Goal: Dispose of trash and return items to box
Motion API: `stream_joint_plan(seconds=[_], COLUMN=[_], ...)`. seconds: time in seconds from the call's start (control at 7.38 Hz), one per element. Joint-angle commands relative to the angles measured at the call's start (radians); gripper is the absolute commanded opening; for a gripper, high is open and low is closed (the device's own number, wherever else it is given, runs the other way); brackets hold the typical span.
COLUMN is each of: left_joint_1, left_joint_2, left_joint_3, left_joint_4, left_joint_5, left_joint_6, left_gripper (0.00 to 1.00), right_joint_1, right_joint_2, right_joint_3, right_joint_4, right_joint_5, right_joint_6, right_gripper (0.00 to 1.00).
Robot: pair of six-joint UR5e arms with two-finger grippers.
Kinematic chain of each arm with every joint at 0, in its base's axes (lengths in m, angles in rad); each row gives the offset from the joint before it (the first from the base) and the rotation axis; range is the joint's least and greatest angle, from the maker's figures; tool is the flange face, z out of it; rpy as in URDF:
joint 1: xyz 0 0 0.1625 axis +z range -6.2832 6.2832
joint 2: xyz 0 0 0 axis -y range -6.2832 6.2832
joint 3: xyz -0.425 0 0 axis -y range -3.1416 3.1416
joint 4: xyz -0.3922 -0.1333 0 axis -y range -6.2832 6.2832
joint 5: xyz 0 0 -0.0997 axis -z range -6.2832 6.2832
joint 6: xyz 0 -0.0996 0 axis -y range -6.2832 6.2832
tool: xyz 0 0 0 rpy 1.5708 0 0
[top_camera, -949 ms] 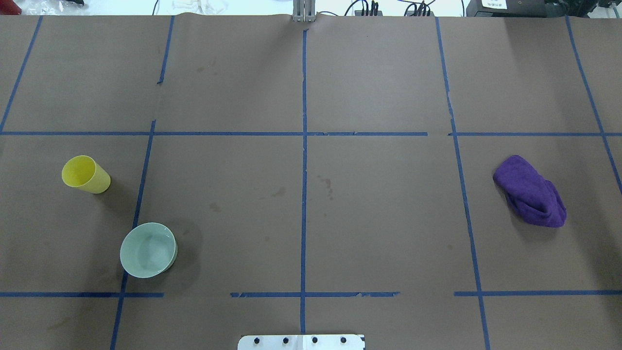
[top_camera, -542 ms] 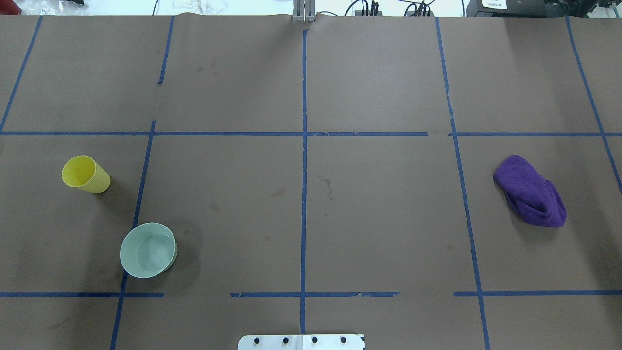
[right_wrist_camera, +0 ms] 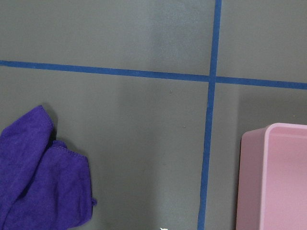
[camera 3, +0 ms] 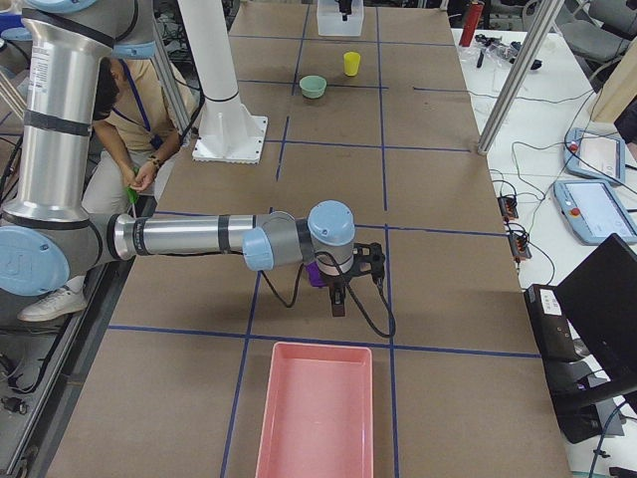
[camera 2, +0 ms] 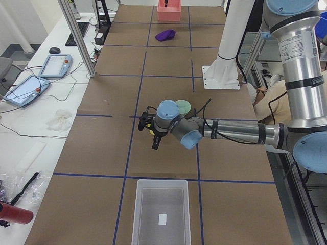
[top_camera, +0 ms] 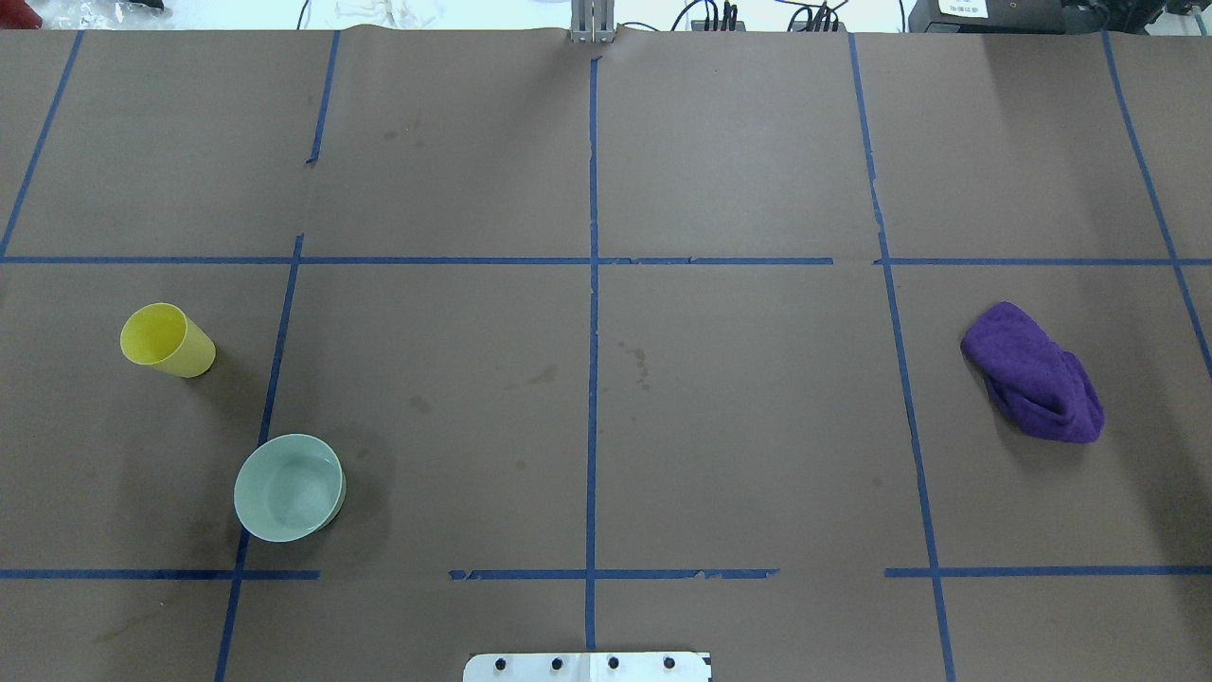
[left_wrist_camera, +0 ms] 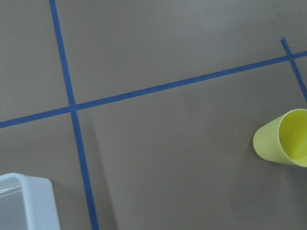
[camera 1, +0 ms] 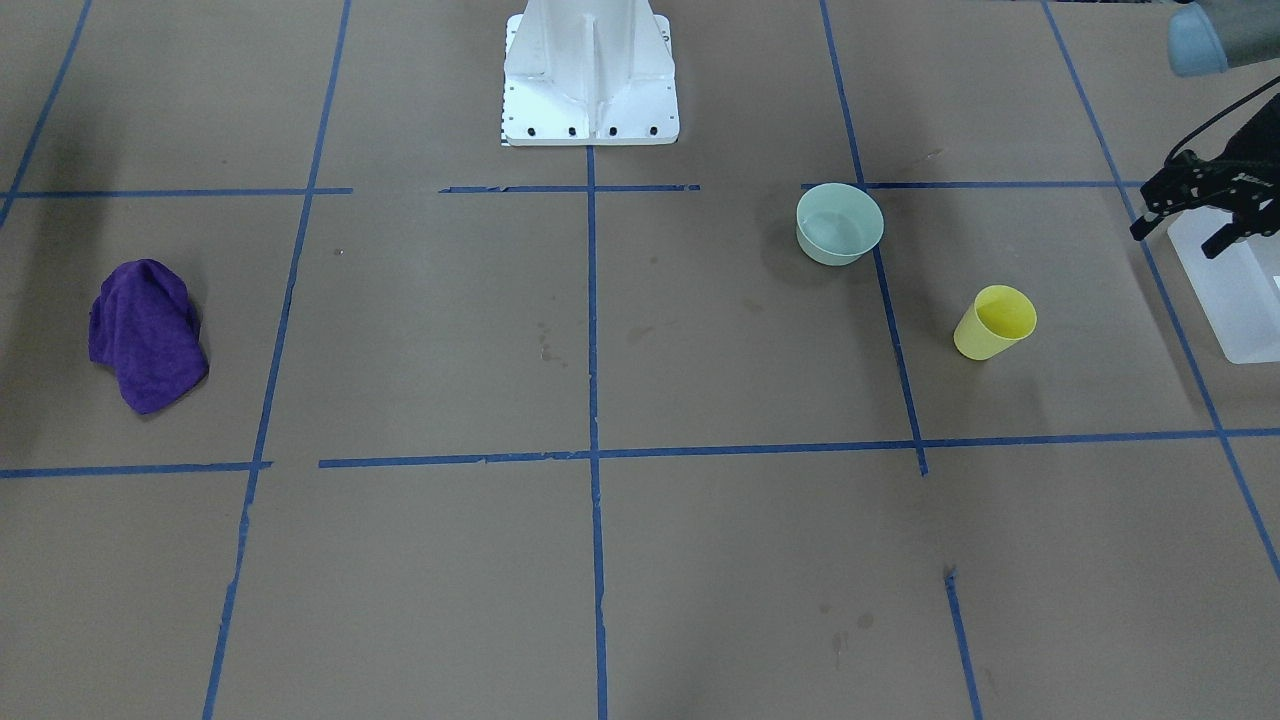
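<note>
The yellow cup (top_camera: 166,341) stands open side up on the table's left part, also in the front view (camera 1: 993,322) and the left wrist view (left_wrist_camera: 283,139). The mint-green bowl (top_camera: 289,486) sits upright nearer the robot base, also in the front view (camera 1: 840,224). The frosted-white box (camera 1: 1235,300) lies on the table's left end and looks empty in the left side view (camera 2: 160,214). My left gripper (camera 1: 1175,240) hangs open and empty above the box's near edge, apart from the cup. My right gripper (camera 3: 343,294) hovers near the purple cloth; it is open and empty.
A crumpled purple cloth (top_camera: 1037,374) lies on the table's right part. A pink bin (camera 3: 317,413) sits on the right end, its corner in the right wrist view (right_wrist_camera: 276,177). The white robot base (camera 1: 590,75) stands at the table's near middle edge.
</note>
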Motion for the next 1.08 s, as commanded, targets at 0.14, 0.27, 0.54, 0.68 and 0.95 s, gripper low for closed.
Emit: stream_joint_plan(seconds=[0.14,0.27,0.54,0.68,0.95], left_joint_1=[0.127,0.146,0.187,0.187,0.204], left_joint_2=[-0.119,-0.176,-0.211,-0.227,-0.236], left_joint_3=[0.003,-0.003,0.032,0.061,0.077], left_joint_4=[0.113,0.218,0.280,0.280,0.275], left_joint_5=[0.084,0.130,0.165,0.164,0.155], left_joint_6=[-0.204,-0.204,-0.202,-0.196,-0.192], left_gripper=[1.00,1.00,0.93,0.93,0.93], right_joint_1=[-0.018,-0.021,-0.024,-0.026,-0.026], right_joint_2=[0.005,0.005,0.005,0.005,0.006], right_joint_3=[0.002,0.002,0.000,0.000,0.000], right_joint_4=[-0.001,-0.001,-0.001,-0.001,-0.001], right_joint_5=[0.002,0.002,0.002,0.002,0.002], right_joint_6=[0.002,0.002,0.000,0.000,0.002], right_gripper=[1.00,1.00,1.00,1.00,1.00])
